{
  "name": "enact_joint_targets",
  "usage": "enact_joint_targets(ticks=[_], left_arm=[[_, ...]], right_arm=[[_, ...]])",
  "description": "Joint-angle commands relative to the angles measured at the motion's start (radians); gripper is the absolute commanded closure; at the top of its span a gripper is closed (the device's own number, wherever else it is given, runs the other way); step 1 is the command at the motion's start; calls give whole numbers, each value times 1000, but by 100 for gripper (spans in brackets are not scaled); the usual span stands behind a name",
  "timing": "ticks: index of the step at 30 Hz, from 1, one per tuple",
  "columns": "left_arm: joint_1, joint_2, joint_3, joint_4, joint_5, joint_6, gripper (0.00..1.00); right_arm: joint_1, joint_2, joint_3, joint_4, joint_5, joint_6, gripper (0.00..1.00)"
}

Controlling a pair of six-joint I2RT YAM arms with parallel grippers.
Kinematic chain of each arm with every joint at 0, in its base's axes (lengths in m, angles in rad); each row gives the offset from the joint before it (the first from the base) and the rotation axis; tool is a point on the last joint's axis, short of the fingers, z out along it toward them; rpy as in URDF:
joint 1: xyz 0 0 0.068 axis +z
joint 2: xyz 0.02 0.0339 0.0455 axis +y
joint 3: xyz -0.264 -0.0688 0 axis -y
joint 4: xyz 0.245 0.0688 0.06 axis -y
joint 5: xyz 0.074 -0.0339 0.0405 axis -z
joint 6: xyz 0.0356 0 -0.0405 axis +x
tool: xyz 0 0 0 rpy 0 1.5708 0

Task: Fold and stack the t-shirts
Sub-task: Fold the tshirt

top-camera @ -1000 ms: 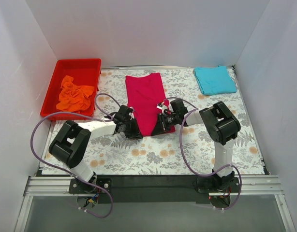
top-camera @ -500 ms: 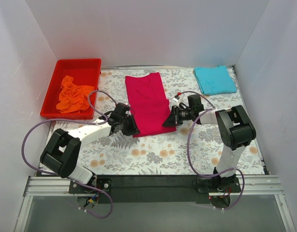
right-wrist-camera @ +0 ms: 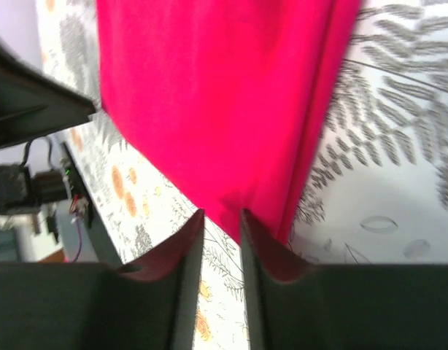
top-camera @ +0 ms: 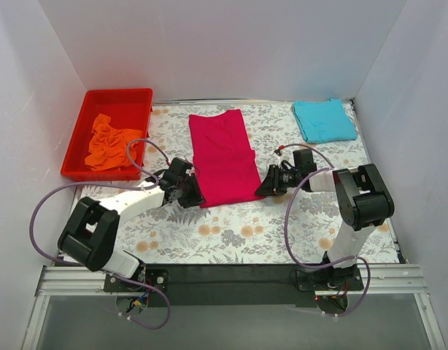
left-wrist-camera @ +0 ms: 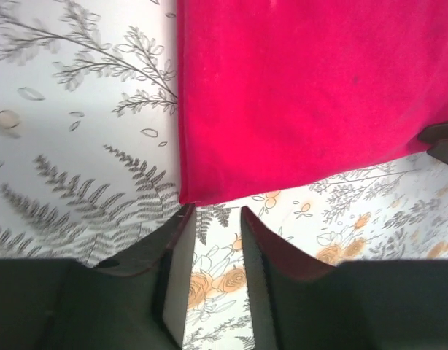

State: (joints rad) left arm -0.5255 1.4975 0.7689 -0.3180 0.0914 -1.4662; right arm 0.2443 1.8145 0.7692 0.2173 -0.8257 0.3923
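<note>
The crimson-pink t-shirt (top-camera: 222, 157) lies flat as a long folded strip in the middle of the table. My left gripper (top-camera: 196, 195) sits low at its near left corner. In the left wrist view that gripper (left-wrist-camera: 217, 211) is open, with bare table between the fingers and the cloth's (left-wrist-camera: 304, 95) corner just past the left fingertip. My right gripper (top-camera: 262, 187) is at the near right corner. It is open (right-wrist-camera: 222, 215), and the shirt's (right-wrist-camera: 209, 95) corner ends at its tips. A folded turquoise t-shirt (top-camera: 324, 120) lies at the back right. The orange t-shirt (top-camera: 111, 142) is crumpled in the bin.
A red plastic bin (top-camera: 93, 102) stands at the back left, holding the orange shirt. White walls close in the floral table (top-camera: 238, 233) on three sides. Purple cables loop from both arms over the table.
Both grippers have opened and let go of the crimson shirt's near corners. The right gripper has drawn back to the right, the left slightly left. The shirt's near end now lies flat.
</note>
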Motion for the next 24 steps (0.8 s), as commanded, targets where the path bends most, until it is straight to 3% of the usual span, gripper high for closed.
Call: enact_joint_targets(ticks=[1, 7, 10, 14, 24], left_arm=[[4, -109, 1, -84, -114, -9, 68], [2, -54, 53, -173, -170, -40, 38], [-5, 13, 96, -188, -183, -43, 33], [-21, 69, 161, -213, -212, -29, 33], [-68, 182, 244, -266, -219, -16, 36]], right_arm=[[1, -98, 19, -125, 158, -58, 69], [82, -182, 136, -384, 411, -102, 53], [136, -173, 201, -505, 588, -115, 47], [184, -138, 258, -579, 723, -139, 43], [245, -57, 318, -659, 757, -156, 46]])
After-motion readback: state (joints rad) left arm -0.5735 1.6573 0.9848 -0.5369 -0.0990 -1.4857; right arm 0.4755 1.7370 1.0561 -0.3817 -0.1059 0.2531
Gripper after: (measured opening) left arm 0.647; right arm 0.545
